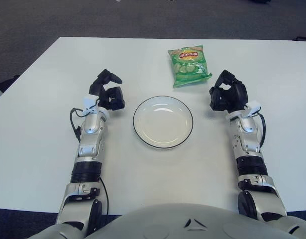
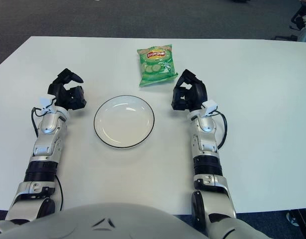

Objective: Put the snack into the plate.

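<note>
Your green crinkly bag of chips point(image 1: 189, 65) lies flat on the white surface point(image 1: 38, 124), just behind the round white plate with the dark rim point(image 1: 162, 122) — the plate has nothing in it yet. Your right robot hand point(image 1: 227, 94) is near the bag, at its right, fingers loosely curled and holding nothing (so it looks like the better one to reach with). Your left robot hand point(image 1: 107, 92) shows left of the plate — also loosely curled, with nothing in it.
</note>
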You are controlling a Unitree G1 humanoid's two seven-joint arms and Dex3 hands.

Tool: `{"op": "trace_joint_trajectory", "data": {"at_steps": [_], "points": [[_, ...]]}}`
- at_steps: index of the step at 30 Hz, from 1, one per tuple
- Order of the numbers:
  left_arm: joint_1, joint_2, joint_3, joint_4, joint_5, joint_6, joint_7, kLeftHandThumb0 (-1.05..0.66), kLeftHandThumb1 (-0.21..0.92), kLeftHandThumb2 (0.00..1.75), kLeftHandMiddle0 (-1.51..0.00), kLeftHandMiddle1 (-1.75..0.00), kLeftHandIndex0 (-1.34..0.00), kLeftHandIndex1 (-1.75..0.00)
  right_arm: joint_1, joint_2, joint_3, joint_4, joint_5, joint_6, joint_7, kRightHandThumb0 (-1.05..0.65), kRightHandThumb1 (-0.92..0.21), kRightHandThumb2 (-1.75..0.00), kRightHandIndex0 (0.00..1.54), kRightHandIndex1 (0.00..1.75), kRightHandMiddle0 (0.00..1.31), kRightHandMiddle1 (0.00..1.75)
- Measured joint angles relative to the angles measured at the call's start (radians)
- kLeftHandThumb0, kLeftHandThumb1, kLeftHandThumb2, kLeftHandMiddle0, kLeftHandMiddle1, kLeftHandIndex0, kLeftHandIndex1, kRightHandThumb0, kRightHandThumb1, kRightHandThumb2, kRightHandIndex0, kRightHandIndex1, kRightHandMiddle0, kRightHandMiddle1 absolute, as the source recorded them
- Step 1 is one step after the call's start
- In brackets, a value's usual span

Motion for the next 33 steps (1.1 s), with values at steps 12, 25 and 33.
{"op": "trace_joint_trajectory", "data": {"at_steps": [12,25,33], "points": [[0.000,0.000,0.001,0.000,0.000,0.000,0.000,-0.50,0.27,1.38,-1.37,-1.75,-0.66,-1.75,0.000,0.000,0.000,-0.001,0.000,0.000,-0.001,-0.53,-0.19,-1.48,1.35,1.75,0.72,1.75],[0.000,0.000,0.001,0.002,0.001,0.000,0.003,-0.51,0.25,1.40,-1.37,-1.75,-0.67,-1.75,0.000,0.000,0.000,0.000,0.001,0.000,0.002,-0.54,-0.19,-1.48,1.35,1.75,0.72,1.75],[-0.003,0.000,0.003,0.015,0.000,0.000,0.003,-0.50,0.26,1.39,-1.37,-1.75,-0.66,-1.75,0.000,0.000,-0.001,0.006,0.000,-0.007,0.000,-0.53,-0.19,-1.48,1.35,1.75,0.72,1.75]]}}
